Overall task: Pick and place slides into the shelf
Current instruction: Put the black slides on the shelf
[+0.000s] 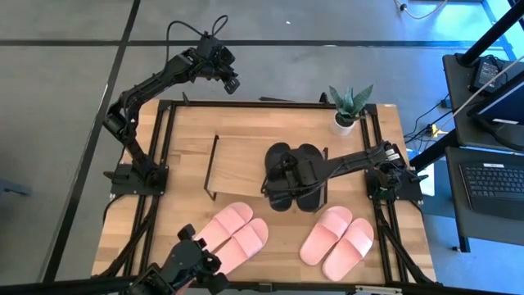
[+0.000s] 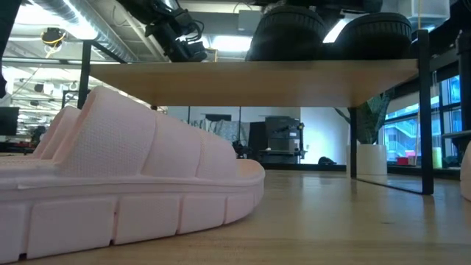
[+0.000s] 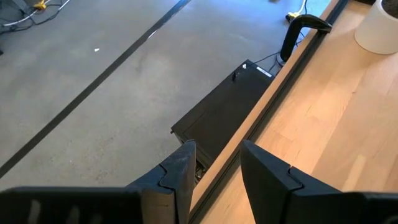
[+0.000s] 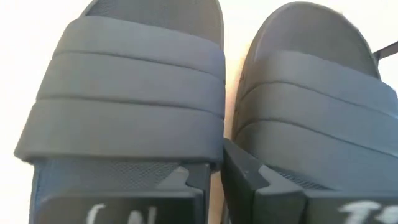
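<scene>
Black slides [image 1: 296, 174] on shelf [image 1: 246, 160].
Right gripper [image 4: 222, 167] nearly closed between them; left gripper [image 3: 214, 171] released, off-table.

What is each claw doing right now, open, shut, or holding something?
Left claw: open, holding nothing, out past the table's far edge.
Right claw: nearly shut at the black slides on the shelf; grip unclear.

Wooden table [image 1: 393, 238], two pink pairs [image 1: 233, 233], plant pot [image 1: 345, 123], shelf [image 1: 237, 164] bearing black pair [image 1: 293, 157]
</scene>
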Action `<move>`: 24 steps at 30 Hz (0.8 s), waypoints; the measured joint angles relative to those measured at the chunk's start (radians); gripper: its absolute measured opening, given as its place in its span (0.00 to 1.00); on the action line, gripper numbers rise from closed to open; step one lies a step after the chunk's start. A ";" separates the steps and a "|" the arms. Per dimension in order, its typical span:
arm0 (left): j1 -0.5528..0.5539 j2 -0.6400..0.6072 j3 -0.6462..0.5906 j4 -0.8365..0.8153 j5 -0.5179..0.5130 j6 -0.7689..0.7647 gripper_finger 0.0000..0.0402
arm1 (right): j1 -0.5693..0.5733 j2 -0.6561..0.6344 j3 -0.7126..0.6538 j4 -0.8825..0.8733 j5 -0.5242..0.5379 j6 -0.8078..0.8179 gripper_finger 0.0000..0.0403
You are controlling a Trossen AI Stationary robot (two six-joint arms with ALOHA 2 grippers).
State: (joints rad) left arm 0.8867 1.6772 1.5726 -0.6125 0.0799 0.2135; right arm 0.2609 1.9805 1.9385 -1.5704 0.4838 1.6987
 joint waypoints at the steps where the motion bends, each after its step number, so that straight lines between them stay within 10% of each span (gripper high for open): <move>1: 0.000 0.000 0.000 0.000 0.000 0.000 0.30 | -0.002 0.000 0.000 0.000 -0.013 0.000 0.10; 24: 0.000 0.000 0.000 0.000 0.000 -0.001 0.30 | -0.009 0.000 0.000 0.000 -0.061 0.024 0.12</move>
State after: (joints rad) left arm 0.8867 1.6772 1.5726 -0.6125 0.0797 0.2125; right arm 0.2523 1.9804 1.9388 -1.5707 0.4229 1.7226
